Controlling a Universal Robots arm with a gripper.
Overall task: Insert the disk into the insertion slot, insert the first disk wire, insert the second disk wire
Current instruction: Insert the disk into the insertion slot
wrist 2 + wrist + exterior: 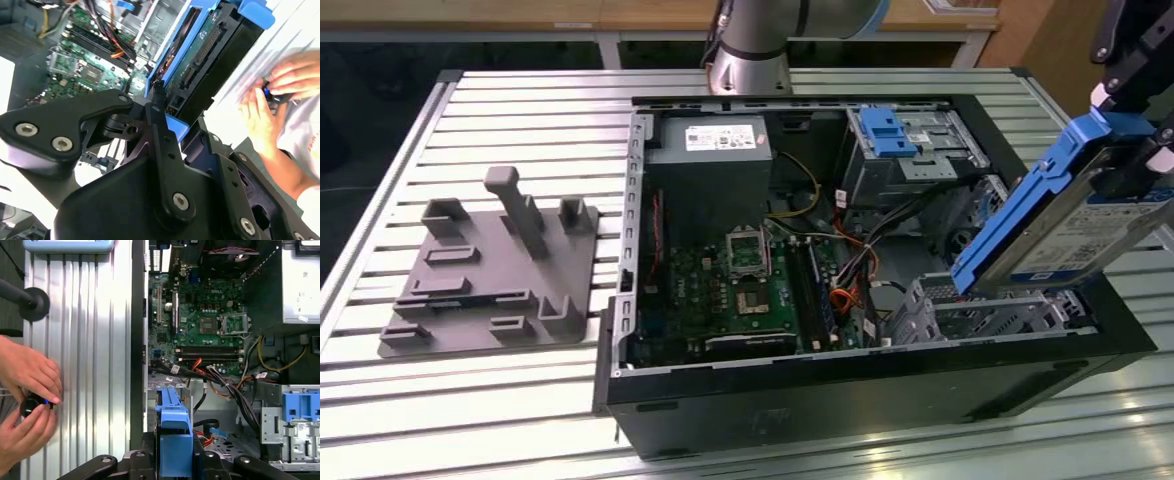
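Blue plastic is framing the disk [1074, 225], which is hanging tilted over the exterior view's right end of the open computer case [854, 385]. The gripper [1137, 150] is clamping its raised end. Its lower end is sitting at the mouth of the insertion slot [994, 315]; whether it is already touching the metal I cannot tell. That view is also taking in the slatted table [480, 400], a grey fixture [494, 270] lying close beside the case, and the taller cage [914, 160] with its blue latch [883, 130].

In the second wrist view the black fingers [159, 115] are pressing against the carrier's edge, and the disk's [200, 55] dark underside and connector are showing above the motherboard [85, 65].

In the first wrist view the disk [174, 420] is appearing edge-on, rising out of the gripper [175, 462]. Both wrist views are catching a person's hands [27, 375] [280, 95] beside the case, cupping a small dark object [32, 404].
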